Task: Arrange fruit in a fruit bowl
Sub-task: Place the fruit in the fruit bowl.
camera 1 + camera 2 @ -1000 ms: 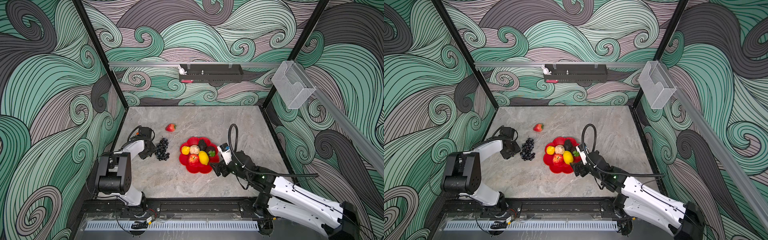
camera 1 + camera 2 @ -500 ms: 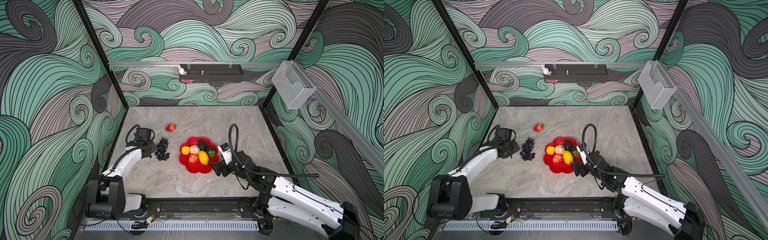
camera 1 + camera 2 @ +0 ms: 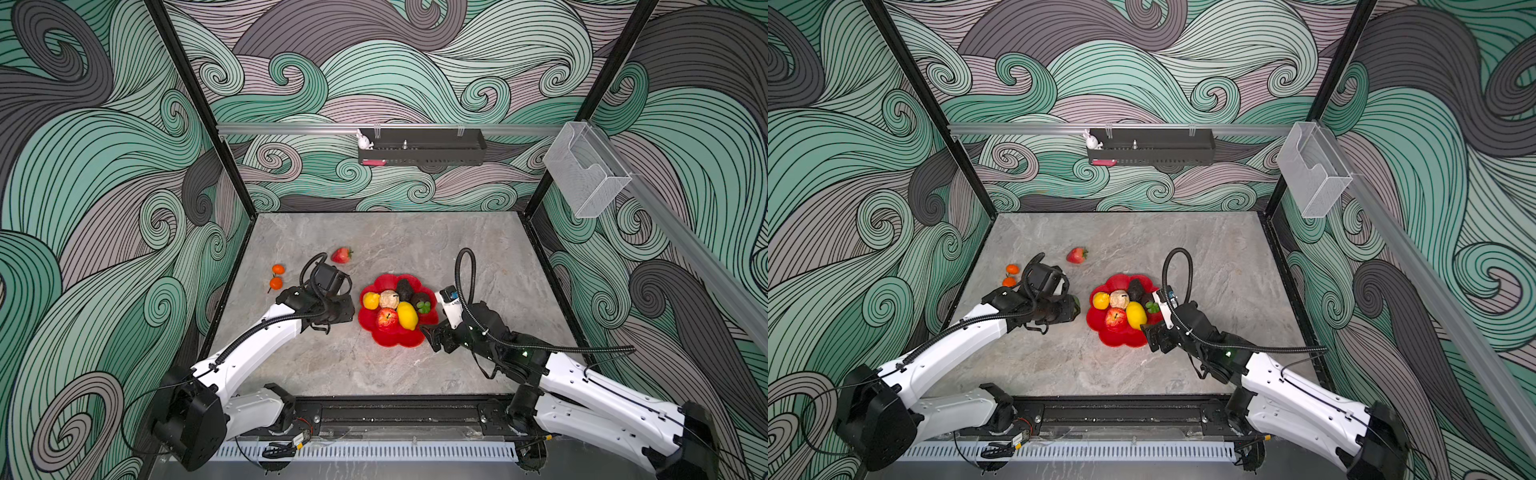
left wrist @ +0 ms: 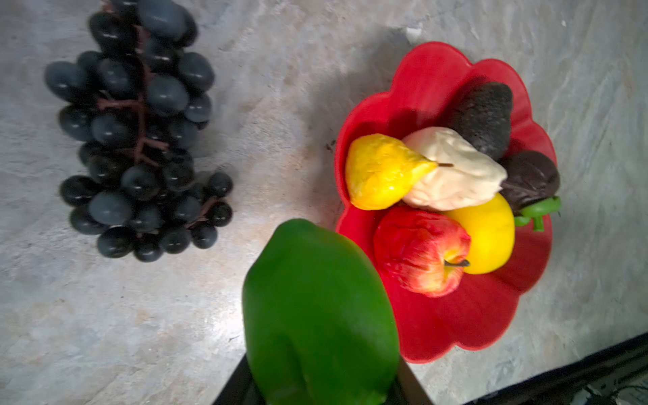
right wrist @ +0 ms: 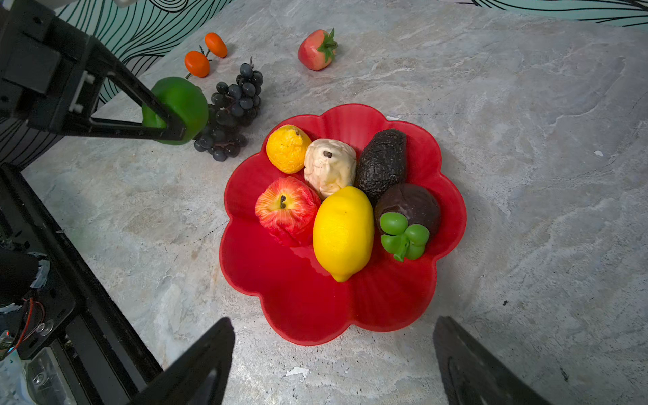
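L gripper (image 5: 171, 119) clamps green lime (image 5: 186, 101), now shifted over grapes (image 5: 235, 101) twd red bowl (image 5: 308, 308); R gripper (image 5: 333, 321) wide open.

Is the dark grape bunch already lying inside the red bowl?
No, the grape bunch lies on the table, outside the rim of the red bowl.

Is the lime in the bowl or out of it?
Out. The left gripper holds the lime over the table beside the bowl, short of its rim.
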